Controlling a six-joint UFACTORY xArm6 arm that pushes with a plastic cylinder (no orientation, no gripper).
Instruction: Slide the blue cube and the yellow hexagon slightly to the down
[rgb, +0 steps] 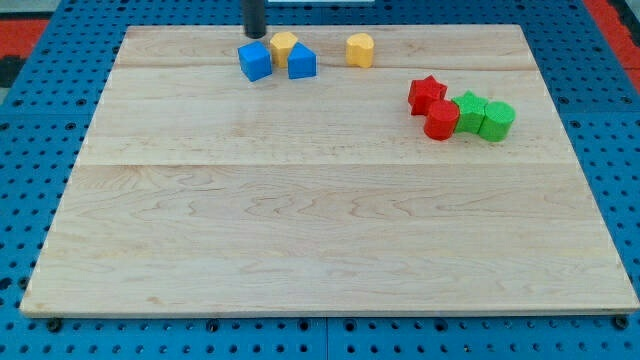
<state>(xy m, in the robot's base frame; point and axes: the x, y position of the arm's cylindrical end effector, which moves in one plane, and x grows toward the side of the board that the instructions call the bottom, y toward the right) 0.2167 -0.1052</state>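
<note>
Fingers none; my tip just above upright blue cube, beside yellow hexagon.

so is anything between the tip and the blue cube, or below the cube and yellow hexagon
Nothing visible. My tip sits just above the blue cube, with the yellow hexagon to its right. Below both lies bare wooden board; the other blue block is beside them.

My tip stands at the board's top edge, just behind the cube. The hexagon sits between the cube and another block, touching both.
</note>
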